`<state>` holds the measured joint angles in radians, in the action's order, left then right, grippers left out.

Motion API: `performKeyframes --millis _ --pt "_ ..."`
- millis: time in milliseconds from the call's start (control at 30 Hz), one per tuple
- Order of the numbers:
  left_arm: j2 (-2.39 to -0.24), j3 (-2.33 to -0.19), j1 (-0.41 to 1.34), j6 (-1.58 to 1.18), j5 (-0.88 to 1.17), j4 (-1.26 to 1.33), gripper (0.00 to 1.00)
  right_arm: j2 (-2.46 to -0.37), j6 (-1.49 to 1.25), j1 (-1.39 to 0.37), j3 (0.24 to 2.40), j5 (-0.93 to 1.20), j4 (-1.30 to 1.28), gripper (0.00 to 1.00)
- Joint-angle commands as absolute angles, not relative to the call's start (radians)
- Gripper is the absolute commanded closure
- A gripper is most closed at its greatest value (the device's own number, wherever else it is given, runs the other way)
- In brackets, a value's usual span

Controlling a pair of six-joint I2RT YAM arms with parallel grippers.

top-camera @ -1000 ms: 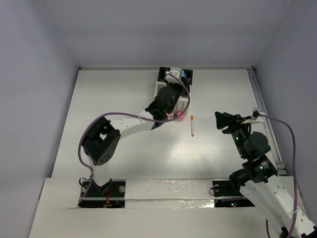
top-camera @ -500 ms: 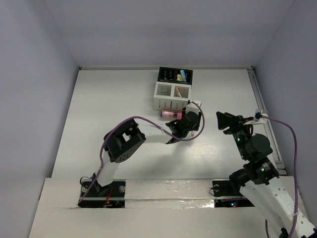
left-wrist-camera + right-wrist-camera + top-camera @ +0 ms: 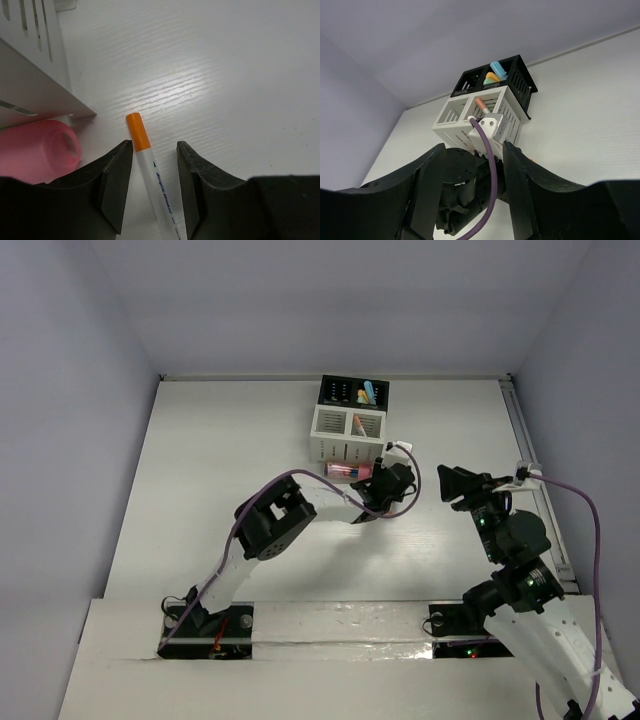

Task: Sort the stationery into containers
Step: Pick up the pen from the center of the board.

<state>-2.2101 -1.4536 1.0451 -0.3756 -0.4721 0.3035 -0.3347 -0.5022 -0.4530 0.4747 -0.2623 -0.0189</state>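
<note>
Organiser [image 3: 348, 425]: one unit, four compartments, on far worktop [image 3: 220, 460]; right hand [image 3: 472, 146] hangs open, empty. Left hand [image 3: 153, 147] is partly open, holding nothing, fingers either side of one orange-capped marker [image 3: 156, 176] lying near one pink cylinder [image 3: 37, 150]. Best close squarely on the white barrel, clear of the cylinder.

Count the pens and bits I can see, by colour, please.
Orange-tipped: 3 (loose marker, white-box stick, black-box orange piece)
Pink cylinder: 1
Blue piece: 1
Green piece: 1
Total: 6 in view
</note>
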Motion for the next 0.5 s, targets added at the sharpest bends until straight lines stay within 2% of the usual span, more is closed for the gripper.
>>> performKeyframes --millis 0,300,433,467 --pt "-2.224 -1.497 1.037 -0.374 -0.491 0.276 0.63 -0.337 -0.506 -0.457 0.488 -0.265 0.011 0.45" --pt "-2.260 -1.511 1.028 -0.371 -0.483 0.258 0.68 -0.339 -0.505 -0.457 0.488 -0.265 0.014 0.45" --pt "-2.263 -1.511 1.028 -0.365 -0.489 0.250 0.85 -0.341 -0.505 -0.457 0.488 -0.265 0.014 0.45" --pt "-2.261 -1.506 1.028 -0.365 -0.489 0.249 0.91 -0.339 -0.503 -0.457 0.488 -0.267 0.012 0.45"
